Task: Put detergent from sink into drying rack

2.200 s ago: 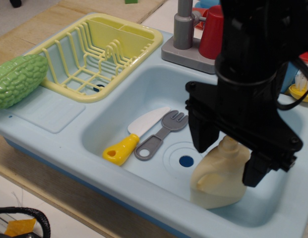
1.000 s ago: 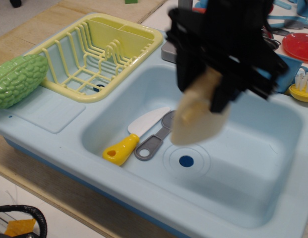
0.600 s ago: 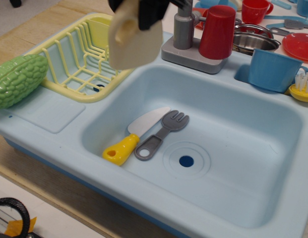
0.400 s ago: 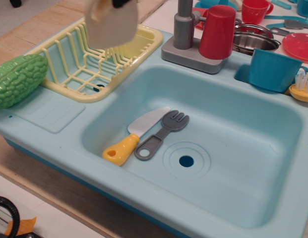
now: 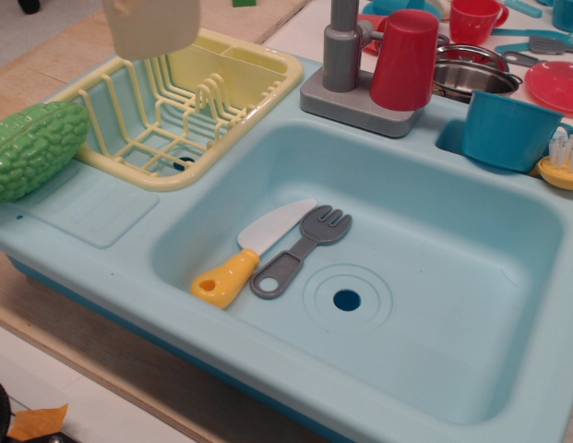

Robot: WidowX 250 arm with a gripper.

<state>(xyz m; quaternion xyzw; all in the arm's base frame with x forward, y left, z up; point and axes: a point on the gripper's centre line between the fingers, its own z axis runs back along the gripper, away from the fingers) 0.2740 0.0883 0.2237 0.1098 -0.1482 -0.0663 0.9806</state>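
Note:
The cream detergent jug (image 5: 152, 26) hangs in the air at the top edge of the view, above the far left part of the pale-yellow drying rack (image 5: 180, 101). Only its lower body shows; its cap and handle are cut off by the frame. The gripper is out of view above the top edge. The light-blue sink (image 5: 452, 268) holds no jug; its drain hole (image 5: 346, 300) shows in the basin floor.
A yellow-handled toy knife (image 5: 244, 254) and a grey fork (image 5: 300, 249) lie in the sink. A green bumpy vegetable (image 5: 32, 148) sits left of the rack. A grey faucet (image 5: 341, 55), red cup (image 5: 406, 60) and blue cup (image 5: 507, 129) stand behind the sink.
The jug was lifted out of the sink's right side, carried up and left, and now hangs over the rack. The gripper has left the view.

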